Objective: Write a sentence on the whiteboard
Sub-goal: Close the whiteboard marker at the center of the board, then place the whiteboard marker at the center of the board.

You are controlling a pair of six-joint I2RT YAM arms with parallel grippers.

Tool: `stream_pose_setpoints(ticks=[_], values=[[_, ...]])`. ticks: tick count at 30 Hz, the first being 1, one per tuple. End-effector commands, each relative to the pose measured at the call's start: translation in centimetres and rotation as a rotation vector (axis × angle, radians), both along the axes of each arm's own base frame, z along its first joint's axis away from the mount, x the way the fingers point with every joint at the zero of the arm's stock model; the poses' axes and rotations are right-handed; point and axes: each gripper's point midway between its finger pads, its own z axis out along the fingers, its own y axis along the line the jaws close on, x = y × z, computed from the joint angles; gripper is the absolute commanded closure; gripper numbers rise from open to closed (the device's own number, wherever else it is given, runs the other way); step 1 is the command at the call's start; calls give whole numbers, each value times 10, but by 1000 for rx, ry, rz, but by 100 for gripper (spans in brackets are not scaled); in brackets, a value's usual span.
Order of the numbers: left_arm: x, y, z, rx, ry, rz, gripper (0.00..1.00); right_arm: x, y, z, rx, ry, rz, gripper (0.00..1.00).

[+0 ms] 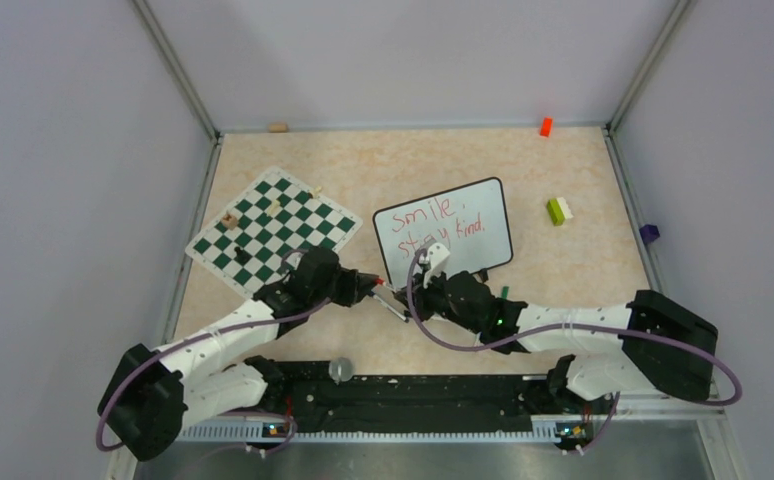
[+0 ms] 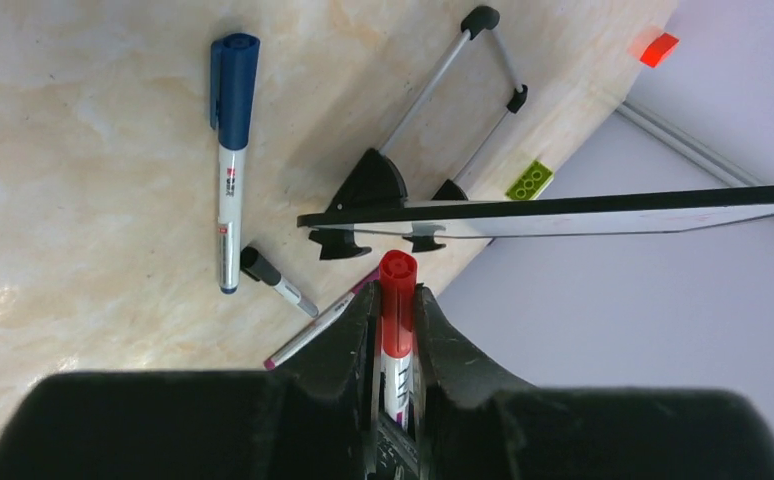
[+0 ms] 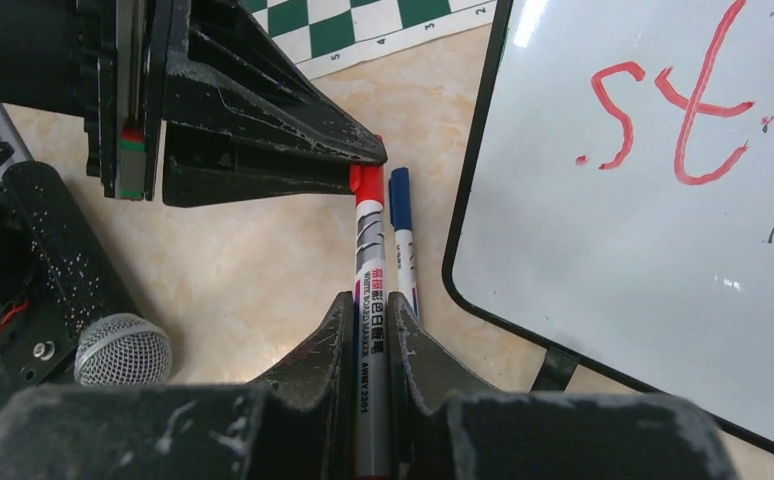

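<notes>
Left end effector (image 2: pixel 396 297) and right end effector (image 3: pixel 371 305) pinching opposite ends of red marker (image 3: pixel 369 235), whiteboard (image 1: pixel 483 250) propped, long axis left-right

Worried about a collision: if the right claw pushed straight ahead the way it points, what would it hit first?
Probably the left claw, pinching the cap of the red marker that the right claw holds, directly ahead.

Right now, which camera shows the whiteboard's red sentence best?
Top external: the sentence shows whole, both lines. Right wrist catches only a few letters; left wrist sees the whiteboard edge-on, no writing.
</notes>
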Motion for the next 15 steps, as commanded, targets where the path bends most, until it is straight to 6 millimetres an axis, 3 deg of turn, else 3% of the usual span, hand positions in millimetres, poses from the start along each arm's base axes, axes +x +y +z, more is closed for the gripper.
stream_pose_setpoints(ticks=[1, 5, 9, 14, 15], values=[[-39, -77, 90, -277, -107, -309, 100, 20, 26, 47, 110, -84, -24, 100], [-48, -91, 96, -291, -124, -343, 100, 19, 28, 47, 119, -81, -18, 100], [-52, -91, 92, -260, -123, -340, 100, 18, 28, 43, 111, -65, -16, 100], [-44, -57, 61, -31, -110, -255, 100, 14, 27, 34, 101, -18, -16, 100], [-40, -48, 54, 15, -119, -220, 100, 12, 27, 31, 98, -8, -8, 88]])
